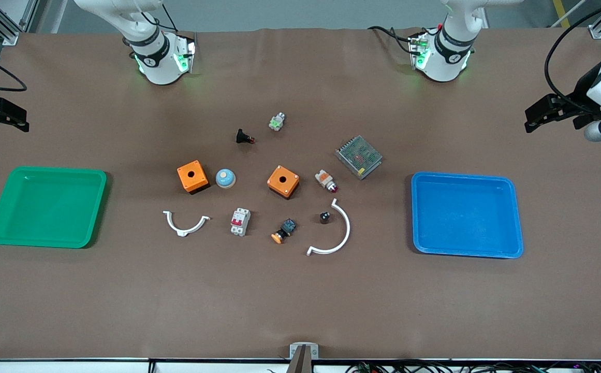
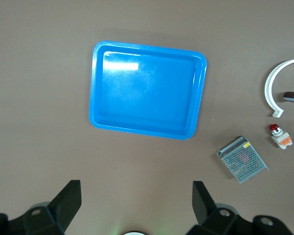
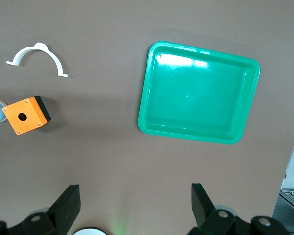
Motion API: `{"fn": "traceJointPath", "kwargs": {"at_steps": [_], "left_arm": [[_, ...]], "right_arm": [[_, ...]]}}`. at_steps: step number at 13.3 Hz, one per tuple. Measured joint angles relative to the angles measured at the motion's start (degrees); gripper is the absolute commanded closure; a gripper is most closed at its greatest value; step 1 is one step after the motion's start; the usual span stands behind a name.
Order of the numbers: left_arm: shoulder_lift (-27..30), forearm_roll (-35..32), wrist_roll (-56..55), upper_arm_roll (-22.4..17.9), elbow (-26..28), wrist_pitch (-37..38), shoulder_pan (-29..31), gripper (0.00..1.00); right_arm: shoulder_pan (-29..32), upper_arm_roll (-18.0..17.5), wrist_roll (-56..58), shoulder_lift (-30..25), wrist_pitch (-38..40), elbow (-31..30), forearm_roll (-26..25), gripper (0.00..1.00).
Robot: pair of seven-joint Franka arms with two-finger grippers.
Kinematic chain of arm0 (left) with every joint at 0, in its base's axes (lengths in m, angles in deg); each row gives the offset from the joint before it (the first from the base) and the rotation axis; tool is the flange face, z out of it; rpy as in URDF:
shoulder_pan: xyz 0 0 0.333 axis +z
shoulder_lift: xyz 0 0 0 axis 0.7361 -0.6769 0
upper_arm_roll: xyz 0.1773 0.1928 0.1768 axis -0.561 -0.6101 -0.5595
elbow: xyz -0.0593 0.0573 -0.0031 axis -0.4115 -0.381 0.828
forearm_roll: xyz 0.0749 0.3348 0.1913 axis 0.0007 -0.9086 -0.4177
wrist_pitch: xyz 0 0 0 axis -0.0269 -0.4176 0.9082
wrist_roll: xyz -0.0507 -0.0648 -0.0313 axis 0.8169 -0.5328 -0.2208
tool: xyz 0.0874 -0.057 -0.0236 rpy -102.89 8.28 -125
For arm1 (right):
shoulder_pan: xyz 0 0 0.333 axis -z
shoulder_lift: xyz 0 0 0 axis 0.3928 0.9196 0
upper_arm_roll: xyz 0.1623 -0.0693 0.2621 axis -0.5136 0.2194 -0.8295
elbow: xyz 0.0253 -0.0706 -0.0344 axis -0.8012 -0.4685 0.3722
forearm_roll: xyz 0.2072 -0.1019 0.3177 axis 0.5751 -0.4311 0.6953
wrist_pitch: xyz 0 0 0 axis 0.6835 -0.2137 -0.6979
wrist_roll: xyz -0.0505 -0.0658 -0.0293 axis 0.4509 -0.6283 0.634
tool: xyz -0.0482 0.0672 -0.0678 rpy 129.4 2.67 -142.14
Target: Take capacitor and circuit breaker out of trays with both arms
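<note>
The capacitor (image 1: 324, 217), a tiny black cylinder with a white mark, stands inside the curve of a white half ring (image 1: 337, 235). It also shows at the edge of the left wrist view (image 2: 293, 96). The breaker (image 1: 240, 221), light grey with red levers, lies toward the right arm's end from it, beside a black-blue switch with an orange cap (image 1: 284, 231). My left gripper (image 1: 537, 115) (image 2: 136, 188) is open and empty, high over the left arm's end of the table. My right gripper (image 1: 16, 118) (image 3: 134, 188) is open and empty, high over the right arm's end.
A blue tray (image 1: 517, 217) (image 2: 97, 88) lies at the left arm's end and a green tray (image 1: 0, 217) (image 3: 146, 98) at the right arm's end. Between them lie two orange boxes (image 1: 192, 176) (image 1: 283, 181), a blue dome (image 1: 225, 178), a white clip (image 1: 185, 224), a mesh power supply (image 1: 358, 156) and small switches.
</note>
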Motion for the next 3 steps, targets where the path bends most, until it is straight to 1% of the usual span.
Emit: {"fn": "traceJointPath", "kwargs": {"at_steps": [3], "left_arm": [[0.0,0.2,0.0,0.0,0.0,0.0,0.0,0.00]], "right_arm": [[0.0,-0.3,0.0,0.0,-0.8,0.1,0.0,0.00]]}}
